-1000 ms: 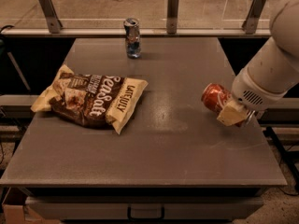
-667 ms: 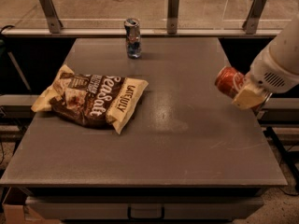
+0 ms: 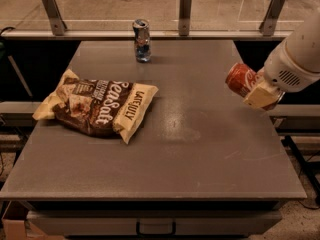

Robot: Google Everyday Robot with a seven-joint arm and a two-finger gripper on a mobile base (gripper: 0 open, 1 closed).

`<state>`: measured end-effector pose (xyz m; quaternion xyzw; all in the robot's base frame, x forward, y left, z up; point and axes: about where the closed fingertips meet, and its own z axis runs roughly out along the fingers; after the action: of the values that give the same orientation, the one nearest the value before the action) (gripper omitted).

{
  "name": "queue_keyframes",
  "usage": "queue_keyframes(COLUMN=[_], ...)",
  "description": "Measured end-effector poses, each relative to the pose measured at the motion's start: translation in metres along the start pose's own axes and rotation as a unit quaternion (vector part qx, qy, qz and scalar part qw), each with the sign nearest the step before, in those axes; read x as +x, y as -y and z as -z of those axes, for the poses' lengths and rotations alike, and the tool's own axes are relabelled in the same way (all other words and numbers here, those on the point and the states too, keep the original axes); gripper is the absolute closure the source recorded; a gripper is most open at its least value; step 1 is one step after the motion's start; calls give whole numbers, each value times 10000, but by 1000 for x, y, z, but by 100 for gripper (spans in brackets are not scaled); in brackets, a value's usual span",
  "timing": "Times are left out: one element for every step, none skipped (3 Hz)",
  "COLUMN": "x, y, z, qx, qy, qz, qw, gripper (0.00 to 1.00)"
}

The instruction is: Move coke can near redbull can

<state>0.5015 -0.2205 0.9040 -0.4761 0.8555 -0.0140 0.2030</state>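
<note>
Grey table [image 3: 200, 149] across most of the frame, with a metal railing [image 3: 185, 6] behind. Upper centre, upright near the far edge: redbull can [image 3: 142, 40]. Left of centre, lying flat: brown-and-cream chip bag [image 3: 97, 106]. At the right edge of the frame: gripper [image 3: 254, 87] on a white arm [image 3: 295, 59], clamped on the coke can [image 3: 237, 78], tilted, seemingly held clear of the surface, well apart from the redbull can.

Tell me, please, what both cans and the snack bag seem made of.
The coke can, held by the gripper above the table, right side: likely painted metal, glossy. The redbull can: metal, silvery top. The snack bag: probably plastic film, crinkled, glossy.
</note>
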Motion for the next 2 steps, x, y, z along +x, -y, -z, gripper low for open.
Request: queue_keyframes(x=[-42,-97], y=[21,35], z=[-14,-28], qx=[-13,-164], qy=[411,687], qz=[431,925], qw=[9982,9932], gripper=[100,100])
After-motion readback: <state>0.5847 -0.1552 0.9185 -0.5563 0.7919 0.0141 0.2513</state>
